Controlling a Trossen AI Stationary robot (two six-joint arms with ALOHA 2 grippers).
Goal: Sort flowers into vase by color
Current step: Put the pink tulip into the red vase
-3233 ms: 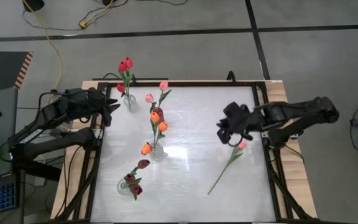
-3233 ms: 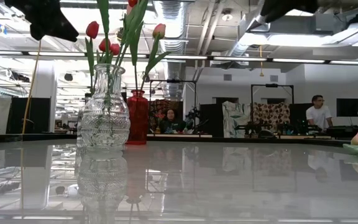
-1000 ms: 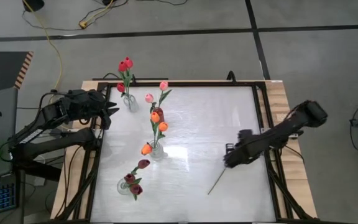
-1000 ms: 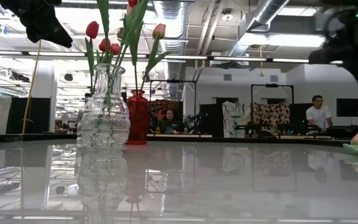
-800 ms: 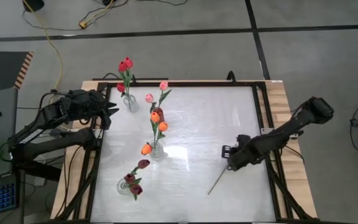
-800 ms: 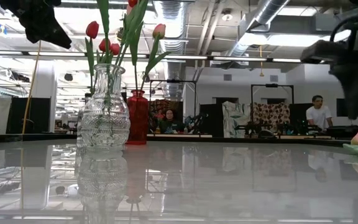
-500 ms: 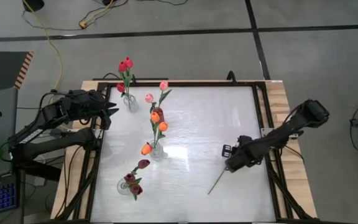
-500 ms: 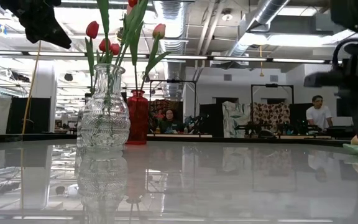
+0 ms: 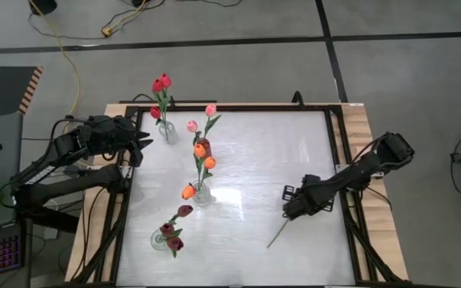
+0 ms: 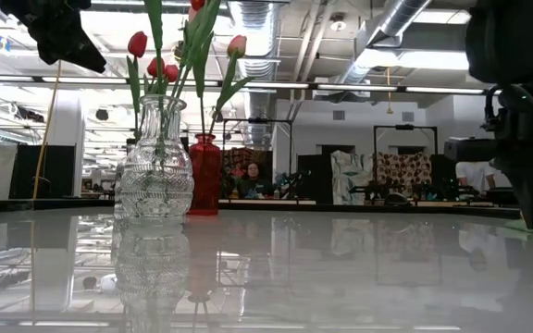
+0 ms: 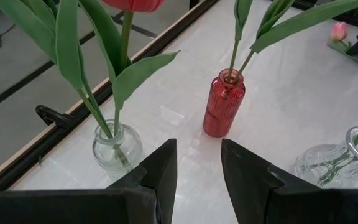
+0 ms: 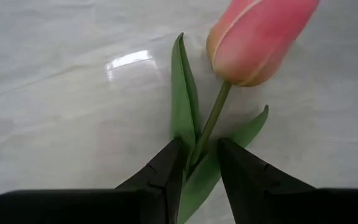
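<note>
The right pincer (image 12: 194, 163), narrowly parted, straddles the thin green stem of the pink artificial tulip (image 12: 263, 38) lying flat on the white worktop (image 9: 246, 152), its bud pointing ahead.

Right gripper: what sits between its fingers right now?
The green stem of the pink tulip lying on the table runs between the right gripper fingers, seen in the right wrist view. The jaws stand open around it.

- An open industrial lab: exposed ceiling ducts (image 10: 391, 23), strip lights.
- Black-framed robot table (image 9: 254, 160) on taped concrete floor (image 9: 238, 56) (loose cables (image 9: 66, 48) too).
</note>
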